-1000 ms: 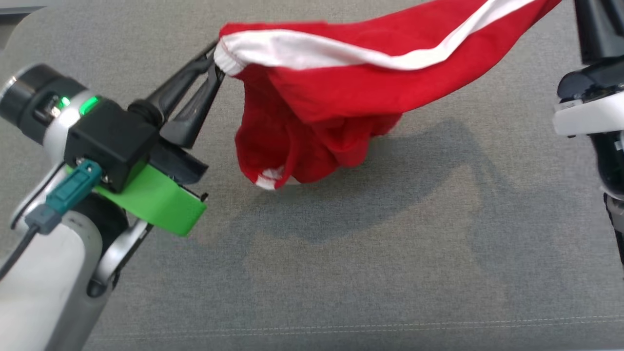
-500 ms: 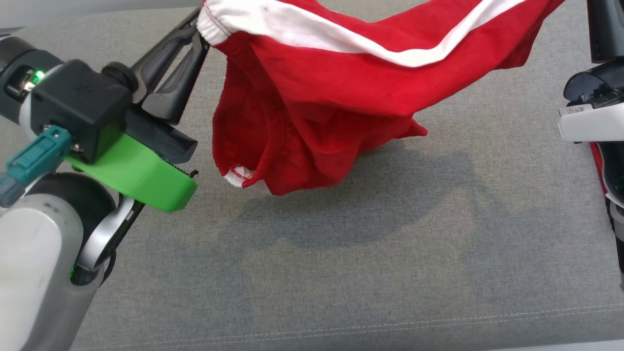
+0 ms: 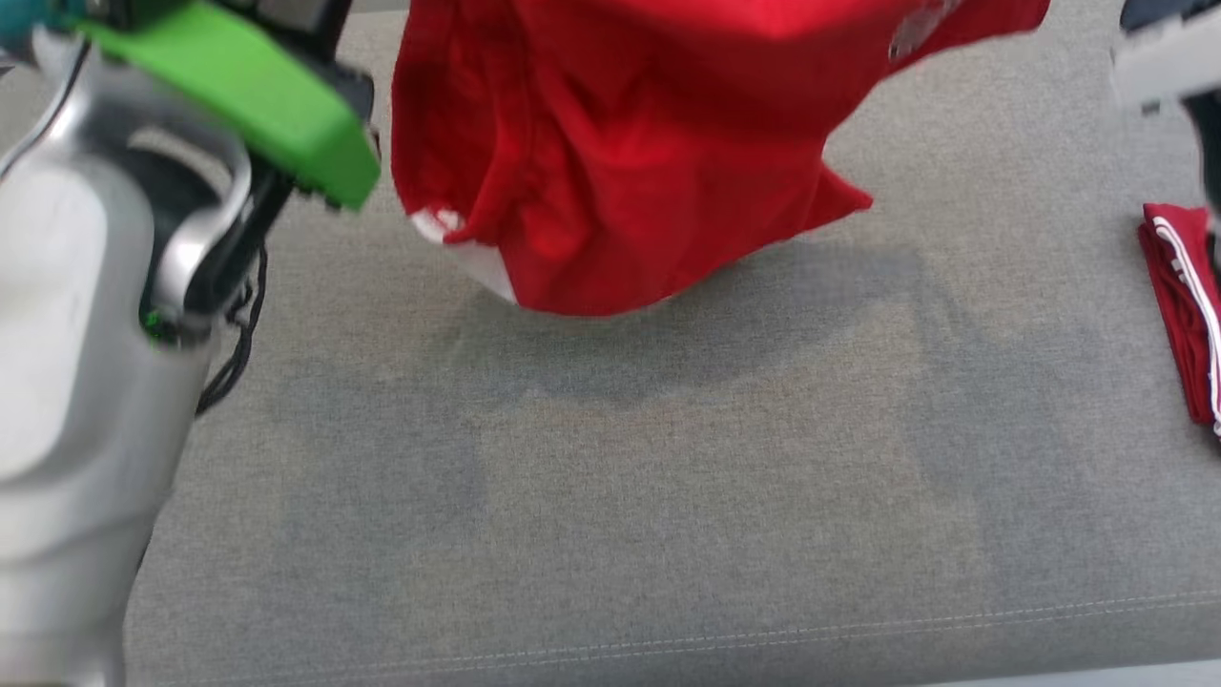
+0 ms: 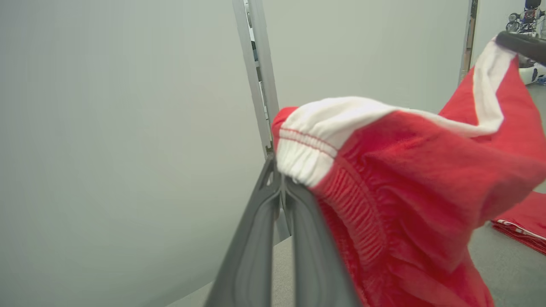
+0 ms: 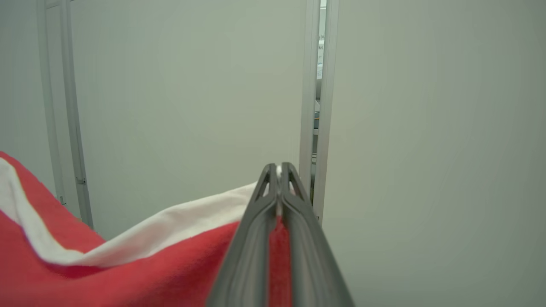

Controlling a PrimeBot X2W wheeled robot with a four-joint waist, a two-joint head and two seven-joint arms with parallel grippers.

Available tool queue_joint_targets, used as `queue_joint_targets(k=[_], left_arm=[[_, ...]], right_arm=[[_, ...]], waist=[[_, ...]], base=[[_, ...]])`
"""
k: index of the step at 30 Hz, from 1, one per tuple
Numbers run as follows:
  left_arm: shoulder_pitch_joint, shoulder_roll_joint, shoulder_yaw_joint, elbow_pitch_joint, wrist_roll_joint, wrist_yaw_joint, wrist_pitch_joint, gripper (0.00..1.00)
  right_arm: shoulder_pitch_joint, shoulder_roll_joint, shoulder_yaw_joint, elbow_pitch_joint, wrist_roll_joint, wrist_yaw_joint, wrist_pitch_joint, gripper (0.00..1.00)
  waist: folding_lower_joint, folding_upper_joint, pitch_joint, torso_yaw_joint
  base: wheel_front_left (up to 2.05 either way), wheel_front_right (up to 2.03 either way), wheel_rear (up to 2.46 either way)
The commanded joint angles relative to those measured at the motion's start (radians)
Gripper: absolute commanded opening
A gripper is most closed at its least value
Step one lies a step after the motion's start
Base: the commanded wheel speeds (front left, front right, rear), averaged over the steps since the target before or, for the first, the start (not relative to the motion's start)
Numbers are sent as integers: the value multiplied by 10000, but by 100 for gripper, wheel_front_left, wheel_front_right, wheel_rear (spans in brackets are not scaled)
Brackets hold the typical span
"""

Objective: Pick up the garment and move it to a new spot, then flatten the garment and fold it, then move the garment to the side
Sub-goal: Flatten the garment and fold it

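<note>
Garment: A red garment [image 3: 620,162] with a white side stripe and a gathered elastic waistband hangs in the air over the far edge of the grey cushion [image 3: 610,496]. It is strung between both grippers. Its bunched lower folds droop close above a soft shadow [image 3: 610,363]; whether the lowest fold touches the cushion cannot be told.
Left gripper: The left gripper [image 4: 281,179] has its two dark fingers pressed together on the white end of the waistband, and the red cloth spills away to one side.
Right gripper: The right gripper [image 5: 278,168] is pinched tight on the garment's other end, with white stripe and red cloth caught between its fingers.
Left arm: A pale forearm [image 3: 76,315] carrying a green bracket [image 3: 258,95] stands, blurred, at the cushion's left edge.
Second item: A folded red piece [image 3: 1183,315] with thin white trim lies flat at the cushion's right edge, well apart from the hanging garment.
Backdrop: Pale wall panels [image 4: 128,128] stand behind the raised cloth.
</note>
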Motion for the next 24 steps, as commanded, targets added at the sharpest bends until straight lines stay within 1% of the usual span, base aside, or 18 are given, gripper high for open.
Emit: queue_joint_targets(k=[1, 2, 5, 7, 10, 11, 14, 16, 19, 22, 24], left_arm=[[-438, -138, -20, 474, -149, -72, 89, 0], [-854, -255, -58, 968, -151, -131, 28, 0], [-2069, -578, -287, 2601, -167, -255, -172, 0], [-2965, -695, -366, 3662, -69, -308, -426, 0], [-4029, -919, -586, 5204, 160, -361, -1003, 0], [-4693, -1055, -661, 6144, 357, -379, -1638, 0], [-5699, -1111, -810, 7296, 750, -372, -2646, 0], [-6144, -1249, -893, 7902, 877, -381, -3297, 0], [-6422, -1429, -1252, 8689, 972, -396, -4017, 0], [-6154, -1612, -1821, 9110, 814, -396, -4615, 0], [-5679, -1632, -2170, 9322, 650, -394, -4881, 0]], right_arm=[[-506, -47, 197, 295, 26, -12, -99, 0], [-941, -215, 400, 726, -206, -8, -174, 0], [-2349, -98, 1072, 1996, -120, -6, -602, 0], [-3330, 3, 1354, 2959, -33, -14, -995, 0], [-4577, 211, 1757, 4488, -26, -12, -1791, 0], [-5358, 388, 1994, 5453, -110, -11, -2390, 0], [-6467, 643, 2508, 6565, -628, -9, -3032, 0], [-6925, 937, 2971, 7109, -831, -8, -3222, 0], [-7195, 1260, 3522, 7544, -582, -9, -3394, 0], [-6722, 1360, 4158, 7398, -136, -9, -3489, 0], [-6188, 1269, 4452, 7106, 222, -9, -3489, 0]], waist=[[0, 0, 138, -42], [0, 0, 233, -57], [0, 0, 533, -155], [0, 0, 786, -234], [0, 0, 1077, -323], [0, 0, 1198, -372], [0, 0, 1622, -511], [0, 0, 2078, -607], [0, 0, 2669, -667], [0, 0, 3088, -646], [0, 0, 3230, -609]], base=[[0, 0, 0], [0, 0, 0], [0, 0, 0], [0, 0, 0], [0, 0, 0], [0, 0, 0], [0, 0, 0], [0, 0, 0], [0, 0, 0], [0, 0, 0], [0, 0, 0]])
